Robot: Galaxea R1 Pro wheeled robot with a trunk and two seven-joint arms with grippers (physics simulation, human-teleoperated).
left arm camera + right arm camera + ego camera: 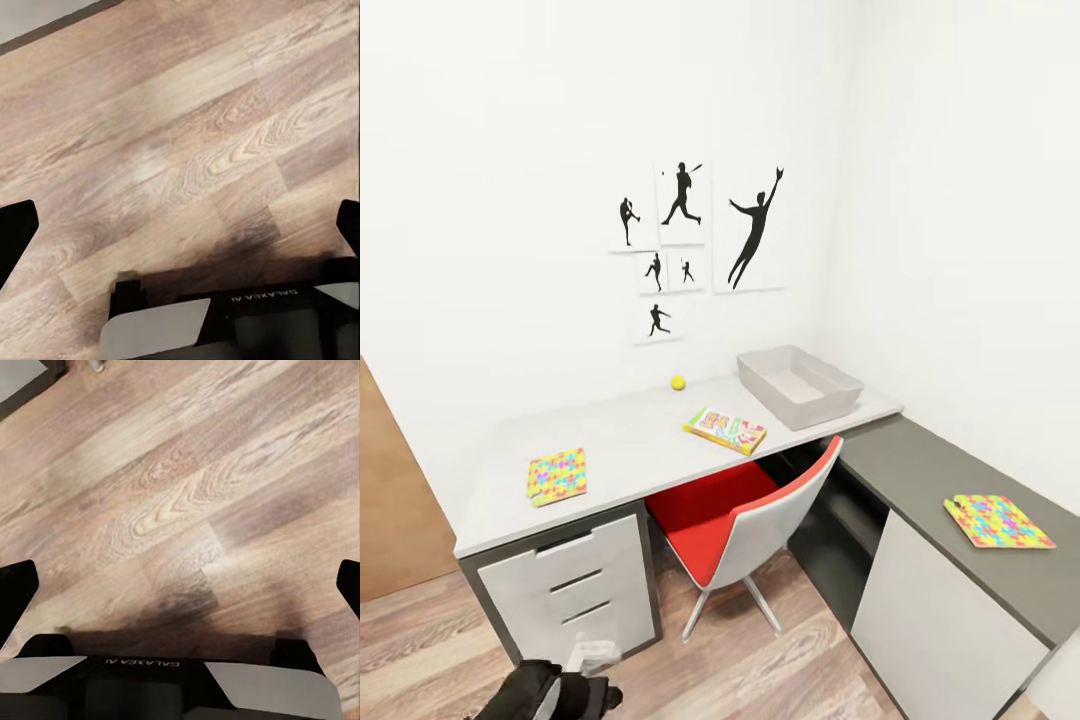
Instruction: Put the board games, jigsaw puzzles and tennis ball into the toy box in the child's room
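Ahead, at the far end of the long light-grey table (630,430) and hard against the wall corner: the toy box (815,402), a shallow grey bin with sloping walls, open side up.

Left of the toy box, near the back wall and well apart from it: the tennis ball (678,382), small and yellow-green, alone on the table top.

Just in front of the toy box, closer to the table's front edge: one board game (725,430), a flat box with a yellow, red and green lid, lying flat and turned at a slant to the edge.

Much further left of the toy box, above the three-drawer unit (575,590): one jigsaw puzzle (557,476), a thin multicoloured square, flat on the table.

Right of the toy box and nearer the camera, on the lower dark-grey table (920,470) joined at the corner: a second jigsaw puzzle (998,521), flat, close to that table's front edge.

Below and in front of the toy box, pushed partly under the table: a red and grey chair (745,515). Above and left of the toy box, on the white wall: black sports silhouette pictures (700,240).

Left hand (182,229): fingers spread wide, tips at opposite edges of the left wrist view, nothing between them, wood-plank floor (195,135) beneath. Right hand (182,589): likewise spread wide and holding nothing, over the same planks.
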